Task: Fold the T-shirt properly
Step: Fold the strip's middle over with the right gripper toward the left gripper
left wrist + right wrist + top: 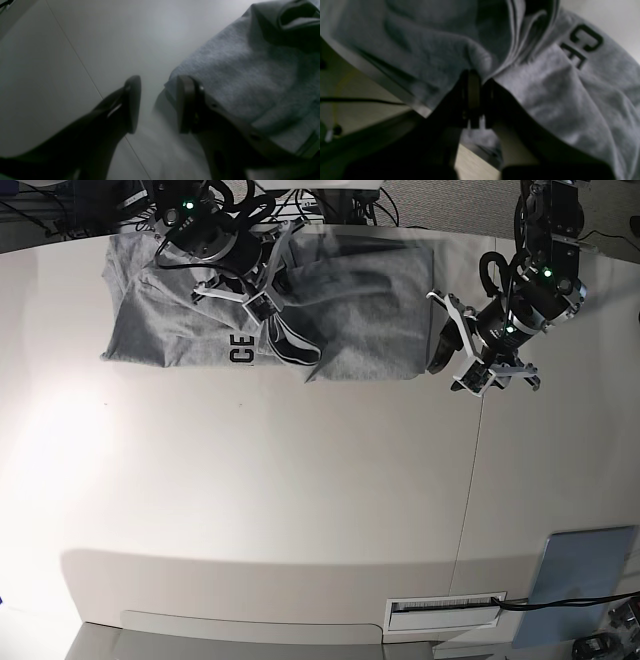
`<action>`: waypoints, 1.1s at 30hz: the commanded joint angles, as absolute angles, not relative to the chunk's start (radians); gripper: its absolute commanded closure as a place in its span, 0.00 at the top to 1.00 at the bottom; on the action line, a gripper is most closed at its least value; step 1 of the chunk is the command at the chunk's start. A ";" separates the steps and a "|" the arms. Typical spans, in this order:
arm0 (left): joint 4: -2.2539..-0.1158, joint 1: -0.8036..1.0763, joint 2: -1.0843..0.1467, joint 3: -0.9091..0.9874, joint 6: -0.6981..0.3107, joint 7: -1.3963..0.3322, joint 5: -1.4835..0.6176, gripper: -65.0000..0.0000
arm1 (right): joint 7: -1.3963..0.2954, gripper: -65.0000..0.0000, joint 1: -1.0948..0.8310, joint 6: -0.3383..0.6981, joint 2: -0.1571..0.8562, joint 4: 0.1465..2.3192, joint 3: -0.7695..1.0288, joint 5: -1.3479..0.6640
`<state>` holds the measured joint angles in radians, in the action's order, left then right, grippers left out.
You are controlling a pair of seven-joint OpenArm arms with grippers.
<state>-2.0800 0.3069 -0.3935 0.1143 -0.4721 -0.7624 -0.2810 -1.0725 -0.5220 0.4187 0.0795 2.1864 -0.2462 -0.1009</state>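
The heather-grey T-shirt (160,330) lies bunched along the table's far edge, with black letters (240,350) showing on a turned-up part. In the right wrist view my right gripper (480,82) is shut on a raised fold of the T-shirt (570,100), close to the black letters (585,45). In the base view that right gripper (262,308) sits over the shirt's middle. My left gripper (159,105) is open with nothing between its fingers, high over the table, one finger (186,105) right beside the T-shirt (237,75) edge. The base view shows this left gripper (452,370) just off the shirt's right end.
A seam (470,480) runs down the white table (300,500). A grey-blue sheet (580,570) lies at the near right corner, and a white labelled strip (445,610) sits at the front edge. Cables (340,200) crowd the back edge behind the shirt.
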 commanded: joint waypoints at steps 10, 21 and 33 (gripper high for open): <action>-2.096 0.302 -0.402 0.121 -0.469 -0.741 -0.291 0.36 | -1.108 0.33 -0.523 0.422 0.078 2.204 -0.247 0.019; -2.096 0.302 -0.402 0.121 -0.469 -0.741 -0.292 0.36 | -0.987 0.33 -0.523 0.422 0.077 2.329 -0.247 -0.118; -2.096 0.302 -0.402 0.121 -0.469 -0.744 -0.292 0.36 | -0.846 0.33 -0.285 0.369 0.070 2.016 -0.294 -0.063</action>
<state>-2.0800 0.3065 -0.3935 0.1143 -0.4717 -0.7628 -0.2813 -0.8677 -0.2905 0.3740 0.0738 1.9957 -0.2939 -0.0608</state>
